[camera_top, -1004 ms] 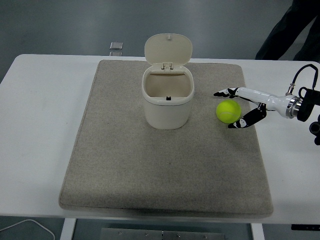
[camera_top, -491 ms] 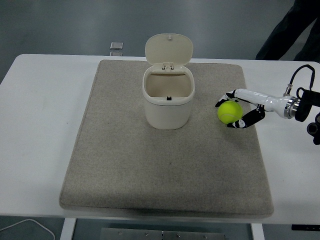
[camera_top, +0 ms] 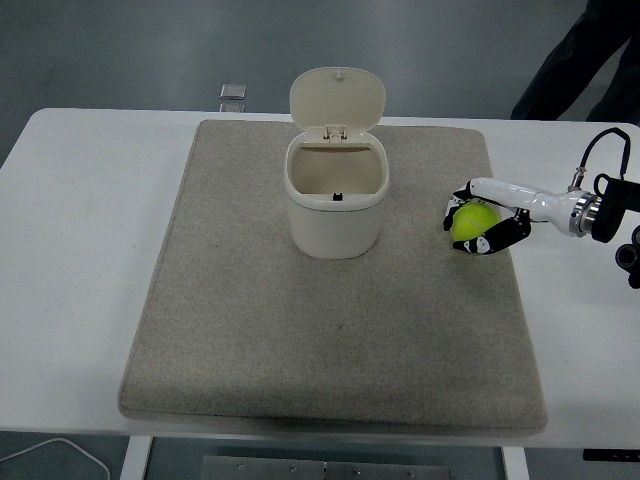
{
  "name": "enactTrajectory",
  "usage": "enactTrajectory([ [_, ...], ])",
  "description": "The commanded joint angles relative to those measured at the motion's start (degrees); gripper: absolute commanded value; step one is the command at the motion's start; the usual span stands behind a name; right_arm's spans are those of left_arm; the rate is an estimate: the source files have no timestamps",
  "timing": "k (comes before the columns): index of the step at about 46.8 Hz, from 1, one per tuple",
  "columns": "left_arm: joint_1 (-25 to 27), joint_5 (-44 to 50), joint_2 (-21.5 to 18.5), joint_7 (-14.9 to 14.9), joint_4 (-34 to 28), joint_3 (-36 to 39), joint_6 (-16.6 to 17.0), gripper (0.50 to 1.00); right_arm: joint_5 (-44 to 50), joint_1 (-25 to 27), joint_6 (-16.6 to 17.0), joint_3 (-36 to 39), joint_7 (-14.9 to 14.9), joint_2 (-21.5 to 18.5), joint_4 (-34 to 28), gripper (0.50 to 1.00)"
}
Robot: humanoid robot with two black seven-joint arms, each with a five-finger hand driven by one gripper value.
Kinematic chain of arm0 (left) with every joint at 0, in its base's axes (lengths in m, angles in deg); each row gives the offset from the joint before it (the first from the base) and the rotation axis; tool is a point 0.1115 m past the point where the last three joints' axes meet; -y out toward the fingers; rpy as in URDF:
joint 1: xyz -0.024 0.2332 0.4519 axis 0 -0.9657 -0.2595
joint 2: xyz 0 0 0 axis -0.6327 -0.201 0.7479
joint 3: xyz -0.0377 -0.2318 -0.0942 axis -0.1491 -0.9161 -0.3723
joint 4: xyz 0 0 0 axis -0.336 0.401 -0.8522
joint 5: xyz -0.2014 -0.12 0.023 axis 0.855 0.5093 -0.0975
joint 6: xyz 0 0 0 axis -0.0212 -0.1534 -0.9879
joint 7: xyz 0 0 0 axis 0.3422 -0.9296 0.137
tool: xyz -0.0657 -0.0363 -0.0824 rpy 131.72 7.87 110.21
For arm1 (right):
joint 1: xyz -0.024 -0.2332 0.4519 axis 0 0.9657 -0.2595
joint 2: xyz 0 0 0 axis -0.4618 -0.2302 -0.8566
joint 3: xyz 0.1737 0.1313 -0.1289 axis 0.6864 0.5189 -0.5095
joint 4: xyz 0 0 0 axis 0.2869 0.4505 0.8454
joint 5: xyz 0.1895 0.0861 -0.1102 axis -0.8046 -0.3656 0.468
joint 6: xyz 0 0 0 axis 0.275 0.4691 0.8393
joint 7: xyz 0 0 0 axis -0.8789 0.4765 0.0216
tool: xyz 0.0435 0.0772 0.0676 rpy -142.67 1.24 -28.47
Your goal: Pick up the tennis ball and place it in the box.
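A yellow-green tennis ball (camera_top: pixel 471 222) lies on the grey mat (camera_top: pixel 300 330) at its right side. My right hand (camera_top: pixel 478 222) reaches in from the right edge and its fingers are curled around the ball, thumb in front and fingers behind. The box is a cream bin (camera_top: pixel 335 200) with its hinged lid (camera_top: pixel 337 97) standing open, left of the ball at the mat's upper middle. Its inside shows nothing but a small dark mark. The left arm does not show.
The mat covers most of the white table (camera_top: pixel 70 250). A small grey object (camera_top: pixel 233 92) lies at the table's far edge. A person in dark clothing (camera_top: pixel 590 60) stands at the top right. A white cable (camera_top: pixel 60 450) hangs below the near left edge.
The right hand's fingers went from spread around the ball to closed onto it. The ball shifted slightly right into the hand. The bin stayed put.
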Motion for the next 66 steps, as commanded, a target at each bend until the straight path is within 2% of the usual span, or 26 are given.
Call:
enactTrajectory([
  [1,-0.01,0.00,0.00,0.00,0.00,0.00,0.00,0.992,-0.05,0.09,0.09,-0.02,0.00,-0.04,-0.01,0.558],
  [12,-0.01,0.00,0.00,0.00,0.00,0.00,0.00,0.992,-0.14,0.09,0.09,0.07,0.00,-0.04,-0.01,0.596],
  [28,-0.01,0.00,0.00,0.00,0.00,0.00,0.00,0.992,-0.14,0.17,0.09,0.16,0.00,-0.13,-0.01,0.596],
  [34,-0.01,0.00,0.00,0.00,0.00,0.00,0.00,0.990,-0.31,0.09,0.09,0.16,0.00,-0.74,-0.01,0.611],
  [38,0.07,0.00,0.00,0.00,0.00,0.00,0.00,0.992,-0.84,-0.09,0.00,0.25,0.00,-0.83,-0.01,0.670],
  [40,-0.01,0.00,0.00,0.00,0.00,0.00,0.00,0.992,-1.02,-0.09,0.00,0.94,0.00,-0.83,-0.01,0.729],
  [43,-0.01,0.00,0.00,0.00,0.00,0.00,0.00,0.992,-1.19,0.00,0.36,2.44,0.00,-0.83,0.08,0.770],
  [46,-0.01,0.00,0.00,0.00,0.00,0.00,0.00,0.992,-1.28,-0.09,0.88,2.97,0.00,-0.74,0.08,0.856],
  [47,0.07,0.00,0.00,0.00,0.00,0.00,0.00,0.992,-1.28,-0.18,1.23,2.97,-0.09,-0.74,0.17,0.866],
  [51,-0.01,0.00,0.00,0.00,0.00,0.00,0.00,0.992,-1.37,-0.44,2.46,3.06,-0.09,-0.22,0.69,0.899],
  [56,-0.01,0.00,0.00,0.00,0.00,0.00,0.00,0.992,-1.37,-1.67,4.22,3.15,-0.09,0.92,1.66,0.913],
  [66,-0.01,0.00,0.00,0.00,0.00,0.00,0.00,0.992,-1.54,-5.71,9.40,3.06,-0.88,6.37,2.98,0.926],
])
